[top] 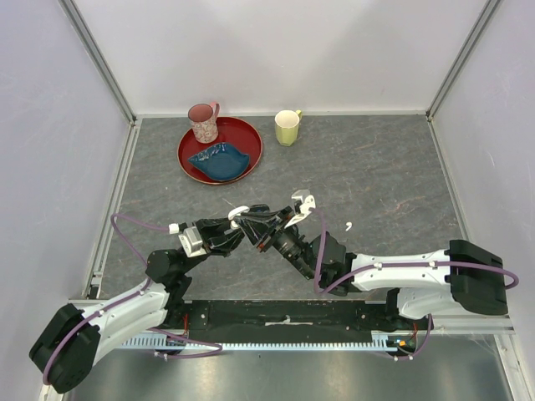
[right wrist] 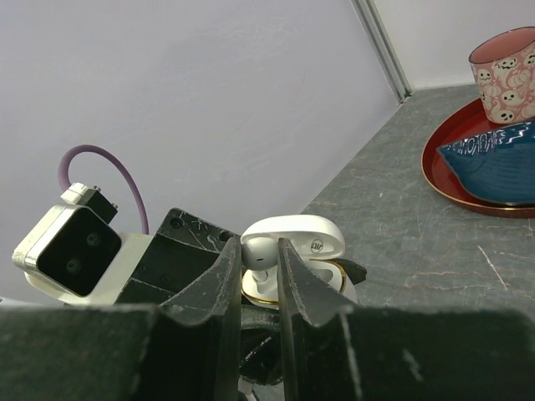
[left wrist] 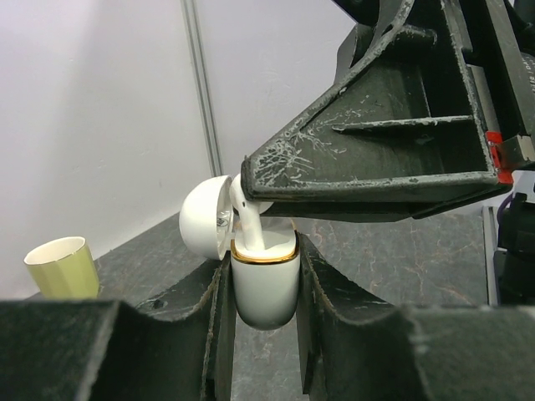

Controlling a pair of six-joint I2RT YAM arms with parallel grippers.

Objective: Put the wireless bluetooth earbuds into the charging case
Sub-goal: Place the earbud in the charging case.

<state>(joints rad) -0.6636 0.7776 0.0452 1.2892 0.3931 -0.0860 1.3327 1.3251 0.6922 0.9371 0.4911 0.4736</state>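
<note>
The white charging case (left wrist: 266, 288), with a gold rim and its lid (left wrist: 203, 219) swung open, is clamped between the fingers of my left gripper (left wrist: 264, 266) above the table. My right gripper (right wrist: 257, 247) is shut on one white earbud (right wrist: 262, 253) directly over the case. In the left wrist view the earbud's stem (left wrist: 249, 224) reaches down into the case's opening. From above, the case (top: 238, 211) sits where the left gripper (top: 236, 225) and right gripper (top: 251, 220) meet. A second small white earbud (top: 349, 225) lies loose on the table to the right.
At the back stands a red tray (top: 247, 132) holding a blue dish (top: 220, 159) and a pink patterned mug (top: 203, 122). A pale yellow-green mug (top: 287, 127) stands to its right. White walls enclose the grey table on three sides.
</note>
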